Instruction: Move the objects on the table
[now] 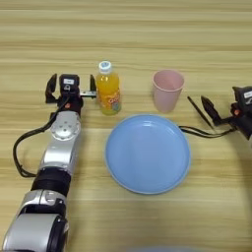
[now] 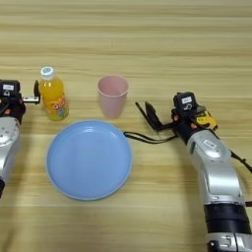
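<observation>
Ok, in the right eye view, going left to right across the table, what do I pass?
Left gripper → juice bottle → pink cup → right gripper → yellow tape measure. The blue plate lies nearer, spanning bottle to cup.

The tabletop (image 1: pixel 147 29) looks like pale wood, matt, with fine grain and horizontal plank lines. The pink cup (image 1: pixel 168 90) seems smooth matt plastic. The juice bottle (image 1: pixel 108 88) is clear glossy plastic with a white plastic cap and a printed, shiny label. The blue plate (image 1: pixel 147 153) has a smooth, softly sheened surface, likely plastic. Both forearms wear brushed silver metal shells, and the left gripper (image 1: pixel 70 86) and right gripper (image 2: pixel 149 116) are matt black plastic.
</observation>
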